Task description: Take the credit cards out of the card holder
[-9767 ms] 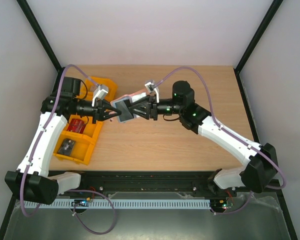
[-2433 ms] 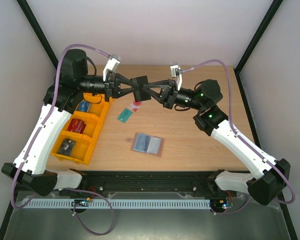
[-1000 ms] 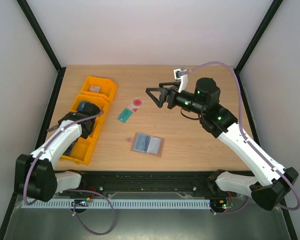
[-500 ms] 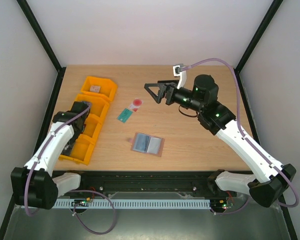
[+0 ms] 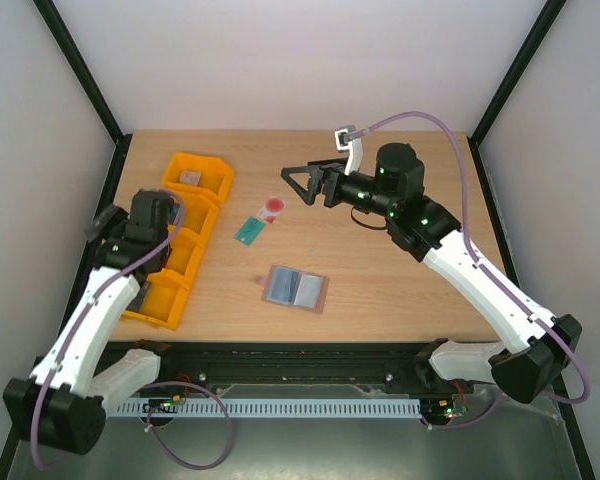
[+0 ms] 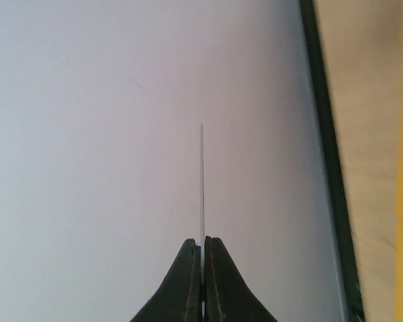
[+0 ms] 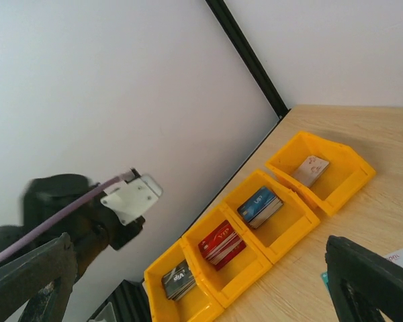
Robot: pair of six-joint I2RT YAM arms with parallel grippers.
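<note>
Right hand (image 5: 298, 186) gapes wide and empty, just right of the pale card (image 5: 272, 208). That card and the teal card (image 5: 248, 231) lie beyond the card holder (image 5: 295, 287), in a diagonal line running near-left to far-right. It lies open on the tabletop (image 5: 400, 290), long axis left-right. Both 2 cards look out. The left hand (image 6: 202, 243), pinched together, sits well left by the orange bins (image 5: 195, 180); it holds a thin card.

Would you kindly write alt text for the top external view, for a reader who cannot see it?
A reddish-brown folding card holder lies open on the wooden table, a teal card and a pale red-marked card beyond it, right gripper open nearby.
</note>
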